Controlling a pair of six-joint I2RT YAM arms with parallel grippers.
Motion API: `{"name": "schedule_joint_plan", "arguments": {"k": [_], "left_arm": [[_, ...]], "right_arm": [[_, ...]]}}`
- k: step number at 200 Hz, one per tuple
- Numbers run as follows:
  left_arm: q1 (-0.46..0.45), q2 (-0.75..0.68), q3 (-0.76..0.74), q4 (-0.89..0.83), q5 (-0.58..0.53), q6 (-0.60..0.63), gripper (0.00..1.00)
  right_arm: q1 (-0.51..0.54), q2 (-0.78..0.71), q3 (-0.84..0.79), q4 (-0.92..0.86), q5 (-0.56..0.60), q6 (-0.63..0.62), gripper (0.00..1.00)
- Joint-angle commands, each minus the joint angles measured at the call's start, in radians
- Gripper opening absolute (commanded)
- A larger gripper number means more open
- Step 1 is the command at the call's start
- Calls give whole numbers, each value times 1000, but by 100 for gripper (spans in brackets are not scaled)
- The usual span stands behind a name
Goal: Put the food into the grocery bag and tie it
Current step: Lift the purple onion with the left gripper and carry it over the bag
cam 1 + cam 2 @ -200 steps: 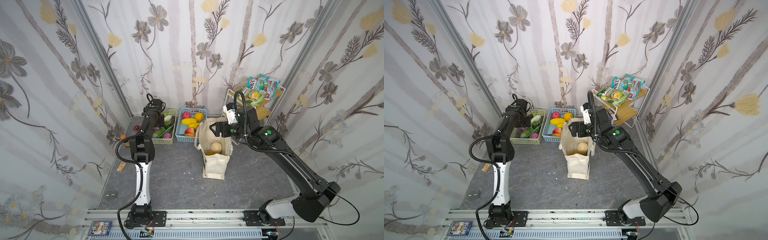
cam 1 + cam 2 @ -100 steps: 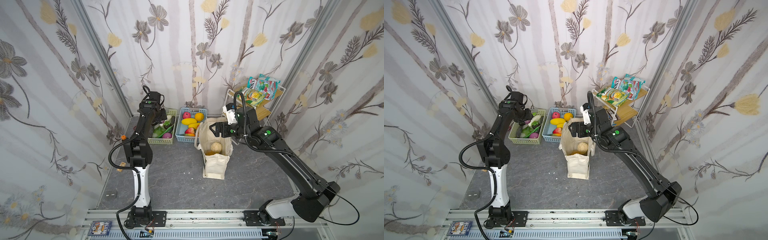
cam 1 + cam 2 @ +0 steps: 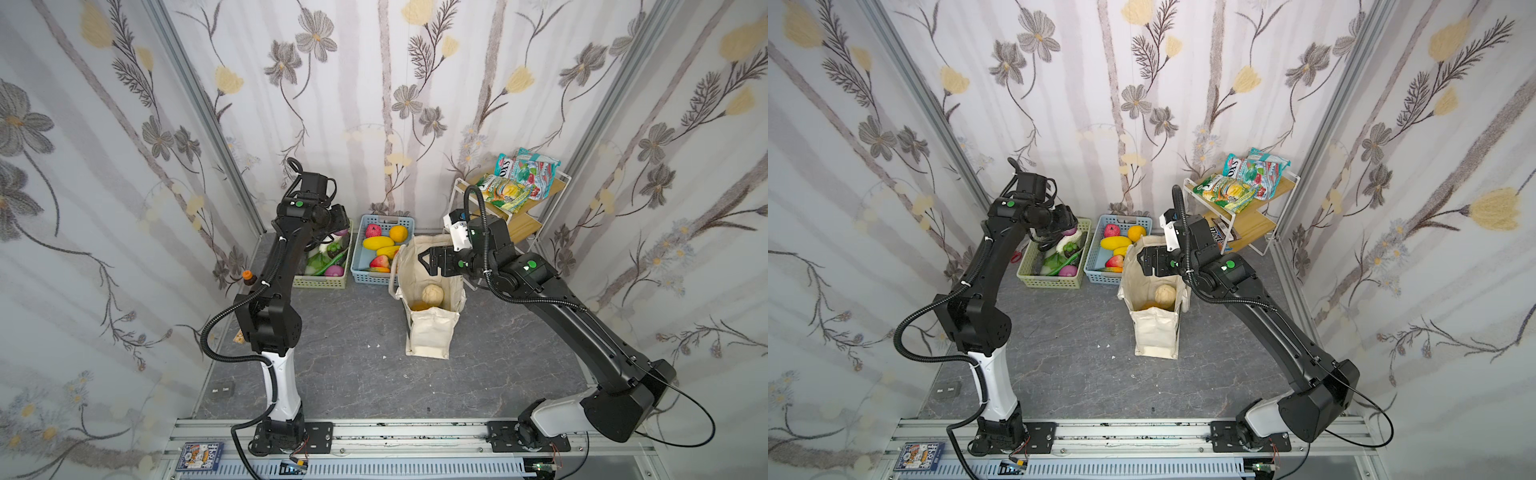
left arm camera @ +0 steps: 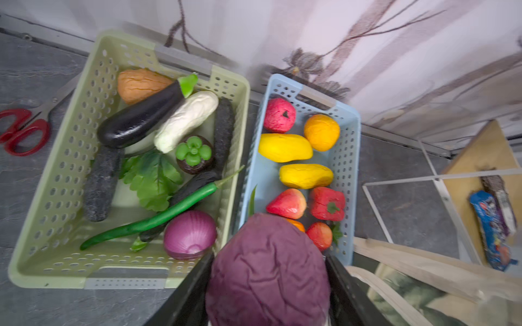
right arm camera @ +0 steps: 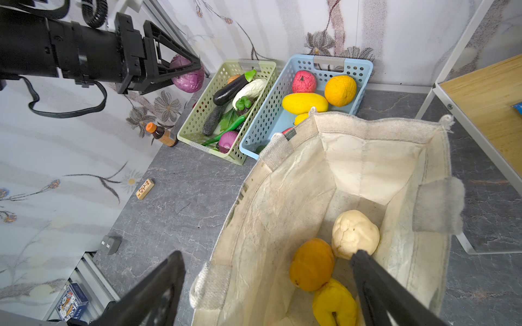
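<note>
I see the left tool [image 3: 338, 227] pinching a purple cabbage [image 4: 268, 271] between its two fingers, holding it in the air above the green basket [image 3: 320, 283]. That basket and the blue basket [image 3: 376, 277] sit side by side against the back wall, left of centre in both top views, each with toy produce in it. The grocery bag [image 3: 430, 332] stands upright and open on the grey surface [image 3: 353, 365] in the middle of the frame, just beside the blue basket. Inside it a cream ball [image 5: 355, 234], an orange fruit [image 5: 312, 264] and a yellow fruit [image 5: 334, 302] lie bunched together. The right tool [image 3: 426, 262] hangs over the bag's mouth with its fingers spread wide, gripping nothing. Snack packets [image 3: 519, 183] lie on a rack at the upper right.
</note>
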Motion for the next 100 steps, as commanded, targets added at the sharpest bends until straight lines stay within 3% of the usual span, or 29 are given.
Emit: {"name": "schedule_joint_plan", "arguments": {"k": [1,100], "left_arm": [[-48,-37,-2,20,20,-22,60],[-280,-107,-58,104,72,-128,61]], "right_arm": [[-8,5,-6,49,5,-12,92],[-117,-106,-138,44,-12,-25,92]]}}
